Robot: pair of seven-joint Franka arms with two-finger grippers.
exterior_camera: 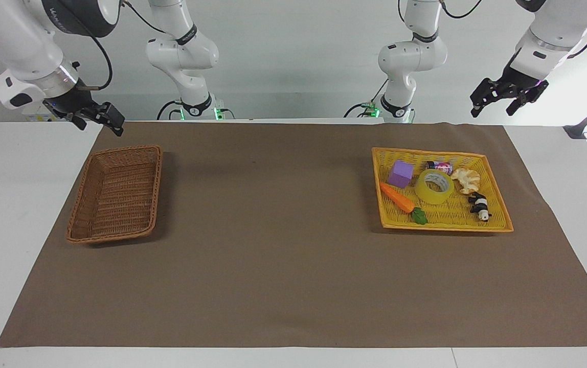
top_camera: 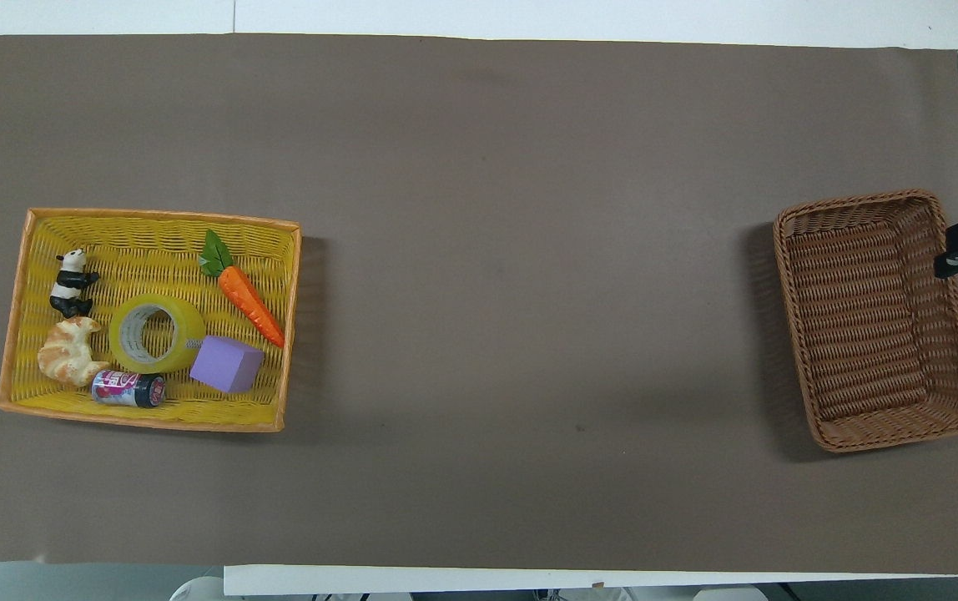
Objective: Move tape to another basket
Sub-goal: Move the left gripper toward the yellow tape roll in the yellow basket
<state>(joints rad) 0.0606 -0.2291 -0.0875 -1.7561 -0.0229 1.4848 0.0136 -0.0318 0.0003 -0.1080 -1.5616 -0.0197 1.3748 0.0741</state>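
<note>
Standing by the table (exterior_camera: 293, 286), I note both arms raised and waiting, nothing gripped. The brown basket (exterior_camera: 115, 194) sits bare at the right arm's end. The yellow tray (exterior_camera: 498, 217) at the left arm's end holds everything else.

Left gripper (exterior_camera: 508, 99) hangs over the table edge beside the tray, fingers apart, holding nothing. Right gripper (exterior_camera: 100, 116) hangs over the basket's corner nearer the robots; its fingers are apart too.

Risks, as I judge them:
- The tray is crowded. The tape (exterior_camera: 434, 186) lies in its middle with a purple block (exterior_camera: 401, 174) touching it, a croissant (exterior_camera: 466, 180) and a small can (exterior_camera: 439, 166) just beside it, and a carrot (exterior_camera: 398, 198) and panda figure (exterior_camera: 479, 206) near. Fingers descending wide could shove or pinch a neighbour.
- The tray looks light, so a snagged lift may drag it.
- The basket is well apart, so a long carry or handover could drop the roll.

The tape is a yellow translucent ring lying flat, hole upward, with a white printed core.
</note>
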